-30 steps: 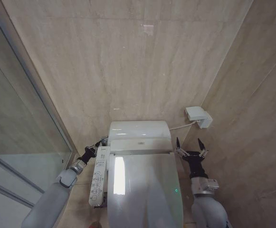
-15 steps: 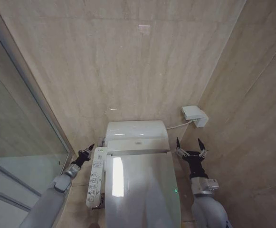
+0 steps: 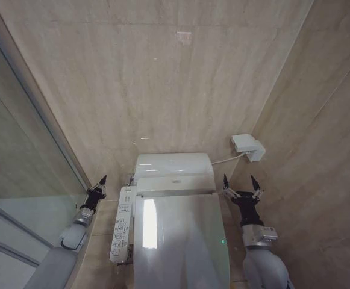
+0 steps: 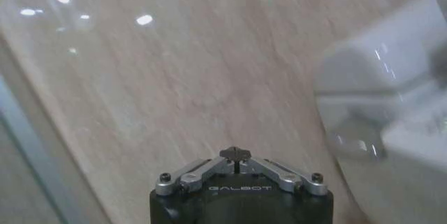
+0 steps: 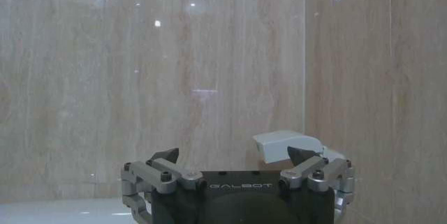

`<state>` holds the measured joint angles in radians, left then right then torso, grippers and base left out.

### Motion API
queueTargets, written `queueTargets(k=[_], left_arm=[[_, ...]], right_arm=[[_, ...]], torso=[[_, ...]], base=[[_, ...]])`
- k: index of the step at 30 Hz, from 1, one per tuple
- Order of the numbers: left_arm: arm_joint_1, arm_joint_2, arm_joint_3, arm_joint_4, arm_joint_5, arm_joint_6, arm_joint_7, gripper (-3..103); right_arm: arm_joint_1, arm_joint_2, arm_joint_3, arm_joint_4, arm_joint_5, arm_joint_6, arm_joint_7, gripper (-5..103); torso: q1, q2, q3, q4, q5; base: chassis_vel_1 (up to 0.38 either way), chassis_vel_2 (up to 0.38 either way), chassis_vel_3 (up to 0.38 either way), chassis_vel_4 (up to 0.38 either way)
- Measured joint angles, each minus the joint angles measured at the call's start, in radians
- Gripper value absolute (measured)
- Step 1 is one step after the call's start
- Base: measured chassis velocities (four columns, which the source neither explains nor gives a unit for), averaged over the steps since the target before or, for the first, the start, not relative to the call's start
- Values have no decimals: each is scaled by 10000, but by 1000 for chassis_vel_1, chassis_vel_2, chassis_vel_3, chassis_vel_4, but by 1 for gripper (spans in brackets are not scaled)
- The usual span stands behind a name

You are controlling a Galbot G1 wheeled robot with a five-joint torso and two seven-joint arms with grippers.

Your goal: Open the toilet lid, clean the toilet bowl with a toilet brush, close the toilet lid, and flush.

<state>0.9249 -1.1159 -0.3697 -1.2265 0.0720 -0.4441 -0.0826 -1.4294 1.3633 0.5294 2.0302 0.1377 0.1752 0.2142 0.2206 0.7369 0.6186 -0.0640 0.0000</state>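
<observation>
Lid (image 3: 184,241) lay flat and closed over the toilet, directly before the robot, its glossy white top throwing back a bright strip of light. The bowl beneath was covered, so its inside could not be judged.

The left gripper (image 3: 94,191) was held level well above the floor at the toilet's left side, just beyond the side control panel (image 3: 121,224) and apart from it, close to the glass partition (image 3: 24,156). Its 2 fingers met at the tips, pressed together on nothing. The right gripper (image 3: 240,188) stood on the toilet's right flank, near the hinge end of the lid without touching it, its 2 fingers spread wide and pointing up at the wall, toward the small white wall box (image 3: 247,146).

Judging by its look, the lid was stiff moulded plastic, light for its size yet smooth and slippery, so a pinch on the broad top would likely slide off. The thin rim looked like the sensible hold, probably toward the front edge, far from the hinge near the tank (image 3: 173,165), where lifting needs least effort. A dropped lid could slam.
</observation>
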Motion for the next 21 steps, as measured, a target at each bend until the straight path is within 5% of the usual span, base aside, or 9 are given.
queueTargets(k=[8, 21], left_arm=[[1273, -71, -328, -2330, -976, 692, -620, 0], [3218, -415, -1443, -4395, -1404, 1115, -1085, 0]], right_arm=[[0, 0, 0, 0, 0, 0, 0, 100], [0, 0, 0, 0, 0, 0, -1, 100]], torso=[[0, 0, 0, 1, 0], [0, -2, 1, 0, 0]], base=[[0, 0, 0, 0], [0, 0, 0, 0]])
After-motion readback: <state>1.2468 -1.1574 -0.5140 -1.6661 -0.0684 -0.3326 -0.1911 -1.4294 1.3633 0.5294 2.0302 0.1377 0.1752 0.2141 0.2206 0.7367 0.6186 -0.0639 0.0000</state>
